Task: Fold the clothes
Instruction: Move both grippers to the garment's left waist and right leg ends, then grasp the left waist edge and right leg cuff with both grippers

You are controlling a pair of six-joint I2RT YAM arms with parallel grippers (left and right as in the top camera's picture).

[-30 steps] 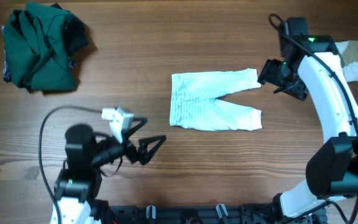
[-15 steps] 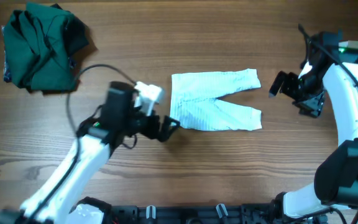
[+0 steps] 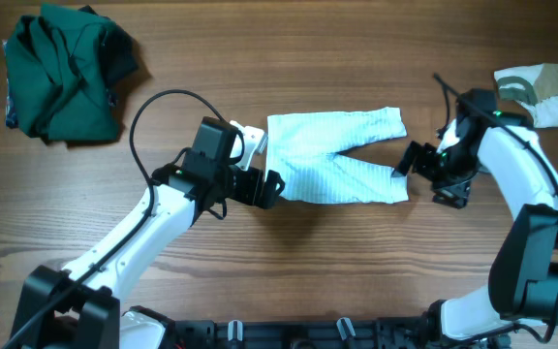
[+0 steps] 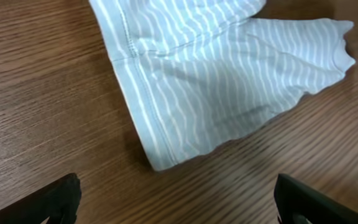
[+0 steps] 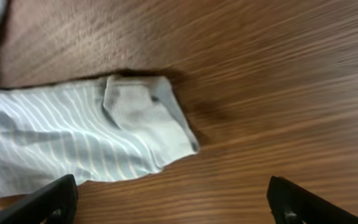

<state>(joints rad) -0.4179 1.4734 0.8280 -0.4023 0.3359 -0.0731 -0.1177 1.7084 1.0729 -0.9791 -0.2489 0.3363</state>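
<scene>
The pale blue-and-white striped garment, small pants, lies flat mid-table, waistband to the left, legs to the right. My left gripper is open and empty just off its near-left waistband corner. My right gripper is open and empty beside the cuff of the nearer leg. The dark green garment is bunched at the far left corner. The white-and-olive piece lies at the far right edge.
The table is brown wood. A black cable loops above my left arm. My right arm's white links run along the right side.
My left arm has swung from the near left up to the waistband's near corner. My right gripper has moved from the far leg's end down to the nearer leg's cuff.
</scene>
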